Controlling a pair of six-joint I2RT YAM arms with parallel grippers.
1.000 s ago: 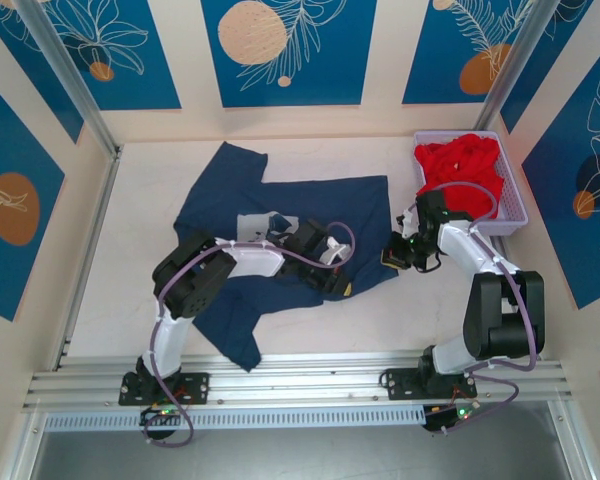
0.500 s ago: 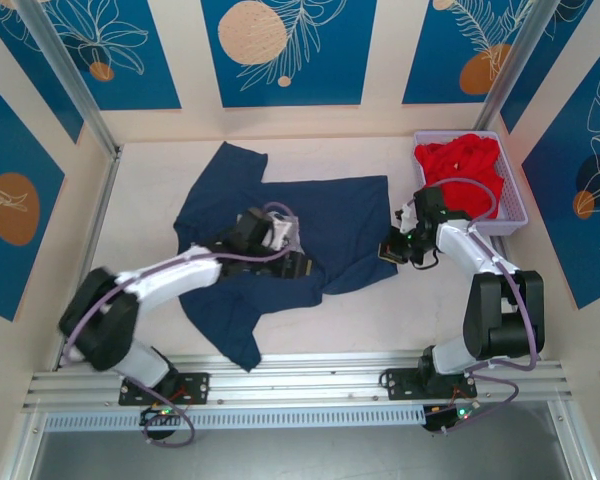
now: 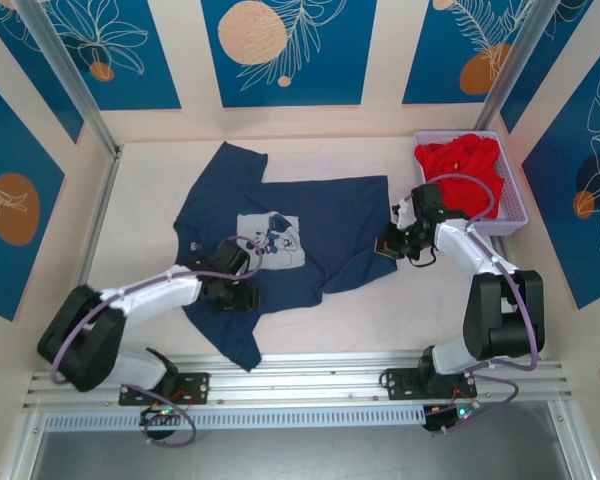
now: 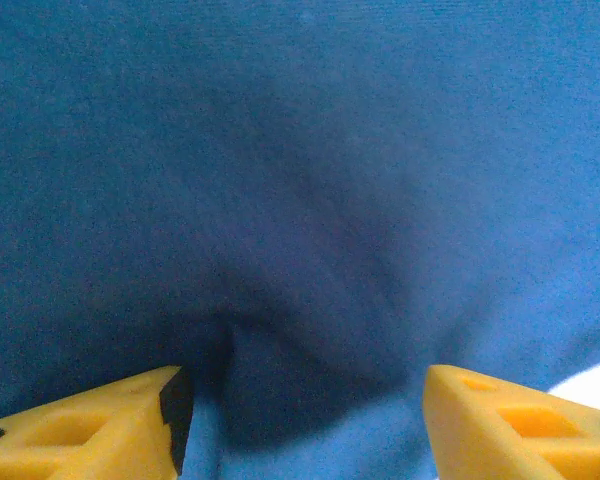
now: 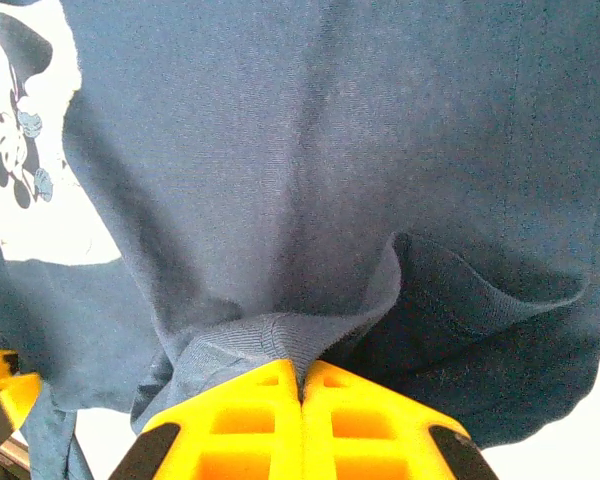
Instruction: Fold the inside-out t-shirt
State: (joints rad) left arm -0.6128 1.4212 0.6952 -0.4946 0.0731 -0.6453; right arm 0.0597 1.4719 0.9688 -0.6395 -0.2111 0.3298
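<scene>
From above: the navy t-shirt (image 3: 325, 225) lies spread across the middle of the white table (image 3: 140, 190), its pale square print (image 3: 270, 238) facing up, one sleeve pointing to the far wall and the other toward my bases. My left gripper (image 3: 235, 296) sits low over the cloth near the shirt's near-left part, just below the print. My right gripper (image 3: 392, 247) is at the shirt's right edge, beside the lilac basket (image 3: 517, 218), which holds a red garment (image 3: 460, 165) in the far right corner. From my left wrist: blue t-shirt (image 4: 300, 180) cloth close under the camera, with a soft dark hollow in it. My left gripper (image 4: 300, 430) has its two yellow fingers (image 4: 80, 430) standing well apart at the bottom corners, nothing pinched between them, and a sliver of table (image 4: 595, 380) shows at the lower right. From my right wrist: my right gripper (image 5: 300, 385) has its yellow fingertips pressed together, clamped on a raised fold of the t-shirt (image 5: 280, 150). The cloth rucks up from the pinch into a small open pocket on the right, and the print (image 5: 30, 150) shows at the upper left.
</scene>
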